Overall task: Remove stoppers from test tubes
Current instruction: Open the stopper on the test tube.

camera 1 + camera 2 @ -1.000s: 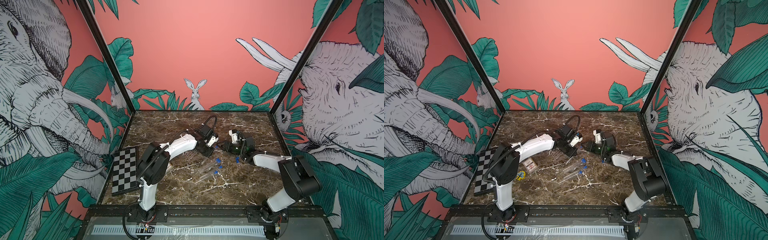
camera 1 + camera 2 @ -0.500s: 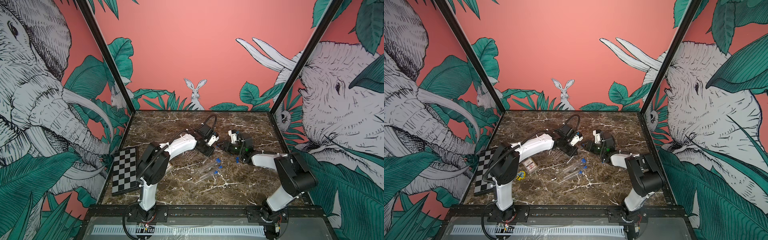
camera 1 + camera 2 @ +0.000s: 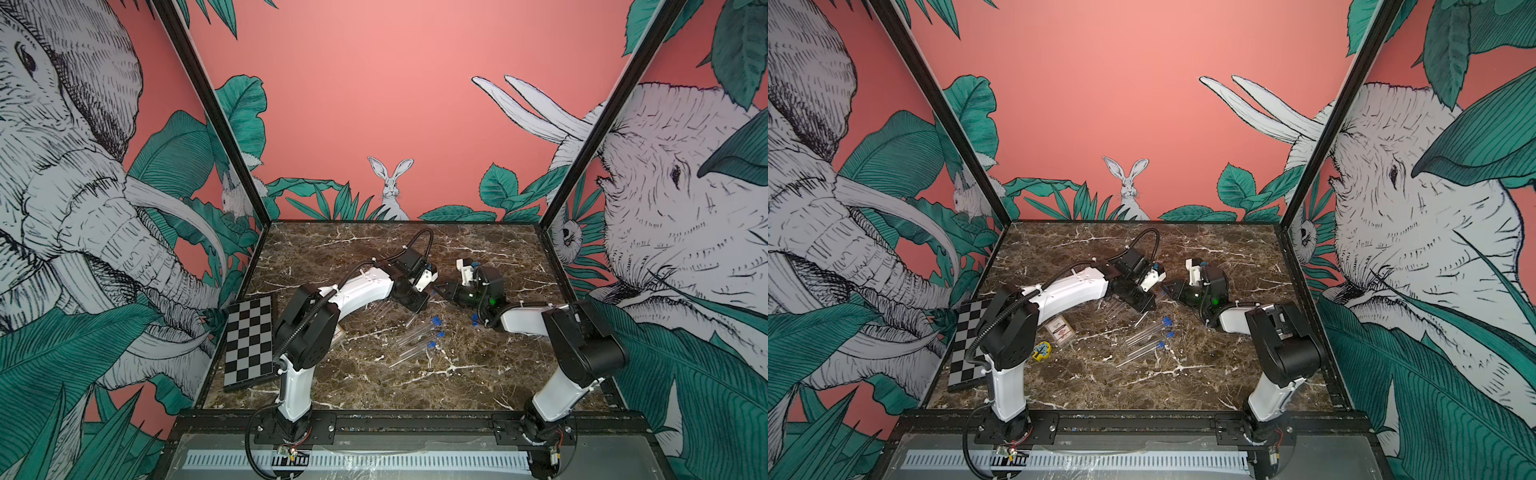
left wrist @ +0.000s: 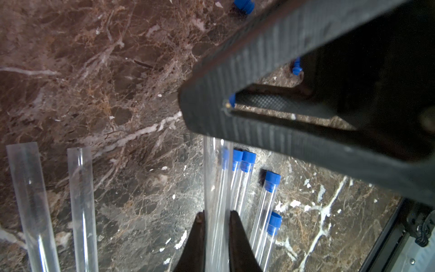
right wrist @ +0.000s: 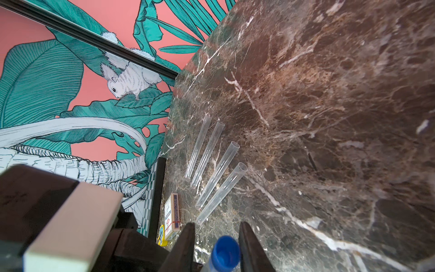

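My left gripper (image 4: 216,215) is shut on a clear test tube (image 4: 215,188) and holds it above the marble table, in both top views (image 3: 419,309) (image 3: 1144,309). The tube's blue stopper (image 5: 225,250) sits between the fingers of my right gripper (image 5: 217,226), touching one finger with a gap at the other, so that gripper is open around it. Several stoppered test tubes (image 3: 415,336) (image 4: 244,179) lie below the grippers. Several open tubes (image 5: 219,174) (image 4: 80,200) lie beside the left arm.
Loose blue stoppers (image 3: 474,318) (image 4: 296,67) lie near the right arm. A checkerboard (image 3: 249,338) leans at the table's left edge. A clear card case (image 3: 1061,330) and a small yellow item (image 3: 1042,350) sit by the left arm's base. Walls enclose three sides.
The right gripper has moved left to the end of the held tube, and its jaws have narrowed around the stopper. The left arm has stayed put.
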Action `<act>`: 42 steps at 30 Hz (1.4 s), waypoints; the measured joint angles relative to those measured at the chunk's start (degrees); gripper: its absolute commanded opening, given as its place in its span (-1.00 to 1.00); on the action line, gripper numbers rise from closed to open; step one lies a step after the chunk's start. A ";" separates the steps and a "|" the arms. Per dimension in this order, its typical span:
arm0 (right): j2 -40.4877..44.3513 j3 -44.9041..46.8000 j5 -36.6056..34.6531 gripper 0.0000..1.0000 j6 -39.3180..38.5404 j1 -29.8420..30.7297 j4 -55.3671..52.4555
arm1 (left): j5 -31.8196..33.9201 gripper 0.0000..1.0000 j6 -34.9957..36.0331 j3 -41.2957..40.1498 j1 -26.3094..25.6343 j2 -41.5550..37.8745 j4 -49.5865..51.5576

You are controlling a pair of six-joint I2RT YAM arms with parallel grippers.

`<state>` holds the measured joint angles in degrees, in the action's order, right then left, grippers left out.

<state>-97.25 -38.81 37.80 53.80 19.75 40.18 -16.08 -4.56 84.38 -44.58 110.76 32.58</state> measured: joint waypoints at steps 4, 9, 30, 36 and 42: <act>-0.11 0.22 0.11 -0.45 0.68 0.00 0.74 | 0.00 -0.85 -0.02 0.00 0.00 -0.11 0.00; -0.13 0.22 0.13 -0.52 1.11 0.00 1.27 | 0.00 -0.85 -0.09 0.00 0.00 -0.22 0.00; -0.42 0.22 0.20 -0.73 1.77 -0.02 2.51 | 0.15 -0.86 -0.20 0.00 0.00 -0.22 0.00; -0.42 0.22 0.24 -0.51 2.03 -0.02 2.51 | 0.15 -0.86 -0.20 0.00 0.00 -0.22 -0.02; -0.63 0.22 0.63 -0.46 2.60 0.00 3.08 | 0.00 -0.87 -0.17 0.00 0.00 -0.22 -0.63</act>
<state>-97.89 -38.59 38.44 56.40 19.75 43.27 -16.08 -4.73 84.38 -44.58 110.54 31.94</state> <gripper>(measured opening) 0.267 0.145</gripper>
